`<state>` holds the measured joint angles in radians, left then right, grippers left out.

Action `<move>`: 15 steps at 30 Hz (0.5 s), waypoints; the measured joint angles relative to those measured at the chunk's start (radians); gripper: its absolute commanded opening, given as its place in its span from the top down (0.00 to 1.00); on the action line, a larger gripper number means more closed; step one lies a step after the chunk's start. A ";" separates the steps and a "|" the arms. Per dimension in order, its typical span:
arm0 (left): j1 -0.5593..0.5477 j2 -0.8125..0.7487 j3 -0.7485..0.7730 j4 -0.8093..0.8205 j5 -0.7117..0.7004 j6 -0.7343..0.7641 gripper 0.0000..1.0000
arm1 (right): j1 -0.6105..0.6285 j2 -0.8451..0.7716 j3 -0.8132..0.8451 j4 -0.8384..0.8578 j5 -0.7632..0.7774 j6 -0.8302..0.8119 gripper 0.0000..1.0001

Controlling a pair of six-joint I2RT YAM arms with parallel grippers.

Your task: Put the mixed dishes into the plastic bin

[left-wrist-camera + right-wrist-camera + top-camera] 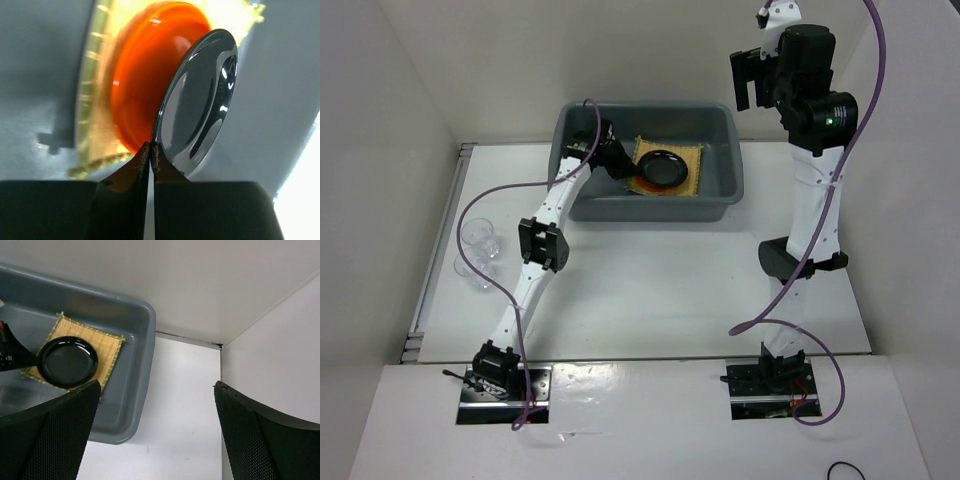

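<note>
We log the left claw (150, 151) shut on the small black plate's (662, 167) rim, over the orange plate (140, 75) on the woven mat (693, 158) inside the grey plastic bin (731, 165). The right claw (156, 390) gapes empty, well apart.

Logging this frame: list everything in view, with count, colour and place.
bin: 1, grey, far middle of the table
mat: 1, tan, flat on the bin floor
orange plate: 1, orange, on the mat
black plate: 1, black, over the orange plate
cups: 2, clear, on the table's left side
cables: 2, purple, one along each arm
left gripper: 1, black, inside the bin, shut on the black plate
right gripper: 1, black, raised by the bin's right end, open
</note>
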<state>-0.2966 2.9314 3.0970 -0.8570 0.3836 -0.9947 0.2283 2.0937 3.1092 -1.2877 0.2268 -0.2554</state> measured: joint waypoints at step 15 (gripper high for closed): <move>0.033 0.007 0.001 0.021 -0.018 0.005 0.00 | 0.000 -0.019 -0.026 -0.002 0.001 0.000 0.02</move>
<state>-0.2634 2.9387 3.0978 -0.8356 0.3653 -0.9897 0.2283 2.0743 3.0833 -1.2896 0.2279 -0.2554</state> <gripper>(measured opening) 0.992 0.983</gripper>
